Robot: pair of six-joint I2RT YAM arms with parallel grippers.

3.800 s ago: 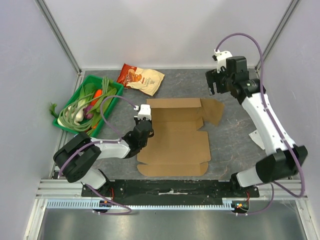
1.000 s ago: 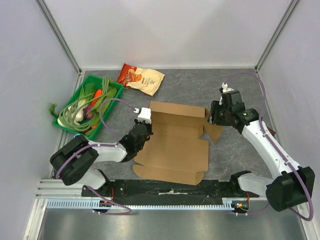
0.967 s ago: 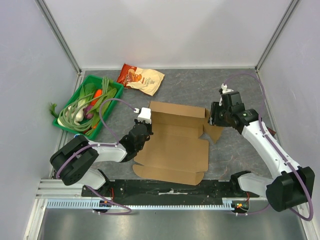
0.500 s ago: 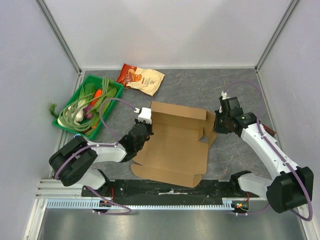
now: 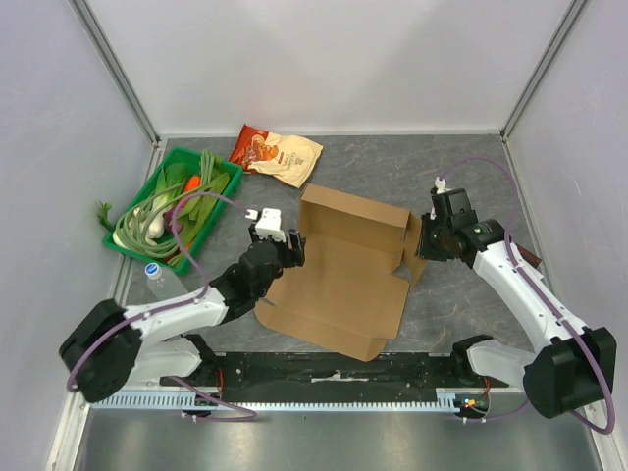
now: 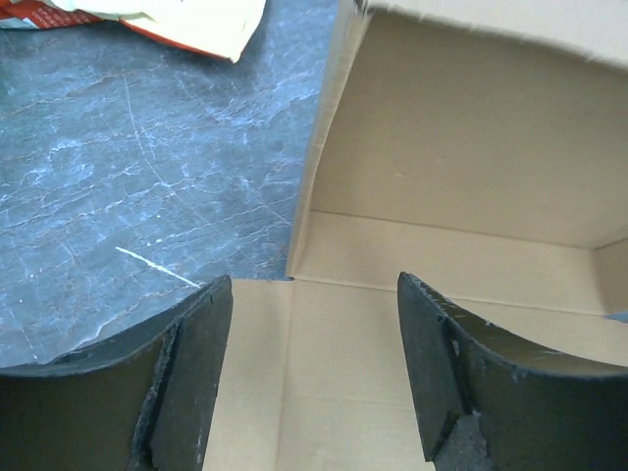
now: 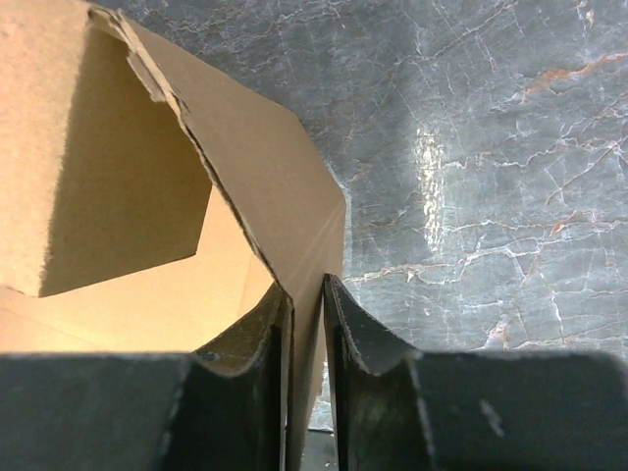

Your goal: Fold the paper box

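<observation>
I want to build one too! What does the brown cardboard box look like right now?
The paper box is plain brown corrugated cardboard, unprinted and only partly folded. Its base lies flat on the grey table, its far wall is lifted up, and creased flaps and tabs show at its edges. The right gripper pinches its right side flap. The left gripper hangs open over its left edge.

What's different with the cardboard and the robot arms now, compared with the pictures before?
The right claw came down from the far right corner and pinched the paper box's side flap. The far panel still stands up, as before, and the whole box has turned a little. The left claw opened, letting go of the box's left side. The snack bag and green tray stayed put.
</observation>
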